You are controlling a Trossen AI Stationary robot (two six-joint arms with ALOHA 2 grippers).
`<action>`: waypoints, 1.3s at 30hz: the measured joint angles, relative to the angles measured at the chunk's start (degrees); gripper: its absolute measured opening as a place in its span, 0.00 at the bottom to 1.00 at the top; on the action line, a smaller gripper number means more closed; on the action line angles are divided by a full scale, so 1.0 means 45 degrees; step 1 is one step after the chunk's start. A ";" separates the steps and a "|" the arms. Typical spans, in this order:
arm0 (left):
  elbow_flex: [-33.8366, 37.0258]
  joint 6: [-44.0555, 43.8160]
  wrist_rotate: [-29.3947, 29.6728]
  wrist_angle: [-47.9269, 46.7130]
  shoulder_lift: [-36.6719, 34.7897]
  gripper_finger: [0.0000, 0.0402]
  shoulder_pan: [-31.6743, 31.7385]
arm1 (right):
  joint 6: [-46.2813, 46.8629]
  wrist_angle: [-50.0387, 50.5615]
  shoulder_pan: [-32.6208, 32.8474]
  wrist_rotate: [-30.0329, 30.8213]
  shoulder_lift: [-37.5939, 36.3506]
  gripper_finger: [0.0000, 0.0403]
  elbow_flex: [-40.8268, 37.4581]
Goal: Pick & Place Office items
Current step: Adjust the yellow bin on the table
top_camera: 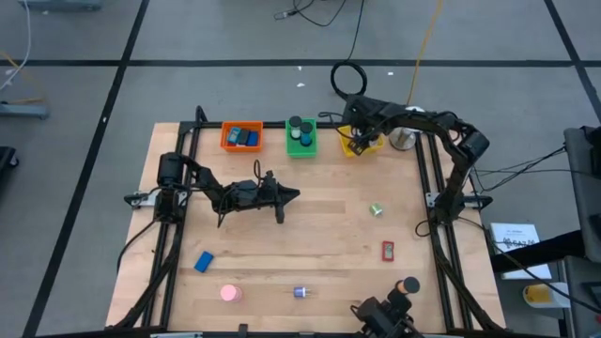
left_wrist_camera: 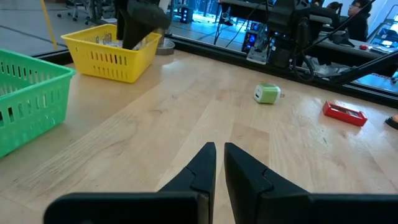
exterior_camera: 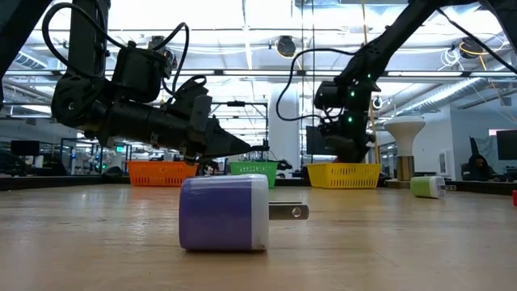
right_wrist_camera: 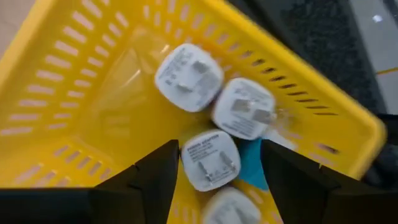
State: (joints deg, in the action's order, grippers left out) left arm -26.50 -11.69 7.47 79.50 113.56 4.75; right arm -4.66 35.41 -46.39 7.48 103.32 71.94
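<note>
My right gripper [right_wrist_camera: 214,155] hangs open over the yellow bin [top_camera: 362,143] at the table's far edge, fingers pointing down. Several white plug adapters lie in the bin. One of them [right_wrist_camera: 210,158] lies between the spread fingers, beside a teal piece [right_wrist_camera: 252,163]; I see no touch. My left gripper [top_camera: 293,195] is shut and points toward the table's right, held above the wood near the middle [left_wrist_camera: 216,149]. A green plug [top_camera: 376,210], a red block [top_camera: 388,250], a blue block [top_camera: 204,261], a pink round piece [top_camera: 230,293] and a purple-white plug [exterior_camera: 224,212] lie loose on the table.
An orange bin [top_camera: 242,137] holds blue pieces and a green bin [top_camera: 301,137] holds black round pieces, both at the far edge. A white-domed stand [exterior_camera: 406,153] is right of the yellow bin. A black round piece [top_camera: 408,284] sits near the near edge. Black rails [top_camera: 434,188] line both sides.
</note>
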 joint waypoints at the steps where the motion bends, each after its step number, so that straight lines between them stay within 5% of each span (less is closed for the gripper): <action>1: 0.0000 0.0040 0.0000 -0.0002 0.0000 0.08 0.0000 | -0.0052 0.0090 0.0000 0.0067 -0.0157 0.54 0.0000; 8: 0.0000 0.0200 0.0005 -0.0034 0.0000 0.08 0.0000 | -0.0220 0.0965 0.0194 0.0243 -0.1696 0.42 0.0015; 19: 0.0000 0.0239 0.0009 -0.0025 0.0000 0.08 -0.0002 | -0.2665 0.1827 0.2010 -0.1019 -0.2636 0.02 -0.1185; 28: 0.0000 0.0234 0.0009 -0.0098 0.0000 0.08 0.0000 | -0.2756 -0.1550 0.2186 -0.1247 -0.2036 0.01 -0.3036; 39: 0.0005 0.0161 0.0014 -0.0366 0.0000 0.08 -0.0004 | -0.2466 -0.4556 0.1889 -0.1060 -0.1931 0.00 -0.3138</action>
State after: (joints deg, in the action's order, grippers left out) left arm -26.48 -10.96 7.53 77.86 113.56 4.73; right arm -15.76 14.91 -37.89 2.72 94.63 57.82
